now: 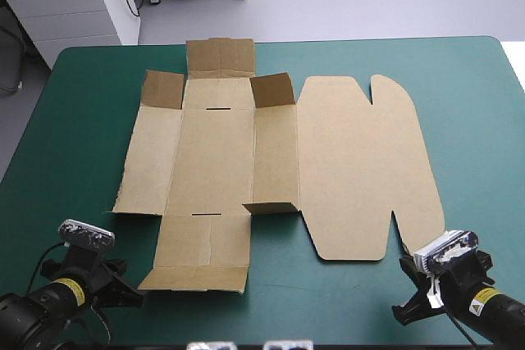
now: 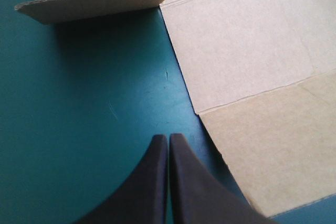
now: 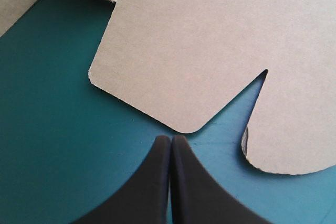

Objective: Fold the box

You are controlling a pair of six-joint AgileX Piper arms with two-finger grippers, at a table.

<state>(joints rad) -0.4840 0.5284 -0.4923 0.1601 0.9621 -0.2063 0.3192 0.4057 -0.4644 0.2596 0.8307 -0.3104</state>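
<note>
Box [image 1: 246,161] lies spread out mid-table on the cover [image 1: 74,145], a few small flaps [image 1: 271,89] standing. Left gripper [image 2: 168,140], fingers pressed together and empty, sits just off its near edge. Right gripper [image 3: 171,140] is closed likewise by a rounded corner.

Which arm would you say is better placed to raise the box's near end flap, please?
Left, I'd judge. The left gripper, shut, sits right beside the near end flap of the box; the right gripper, also shut, points at a rounded corner of the lid, farther off.
</note>
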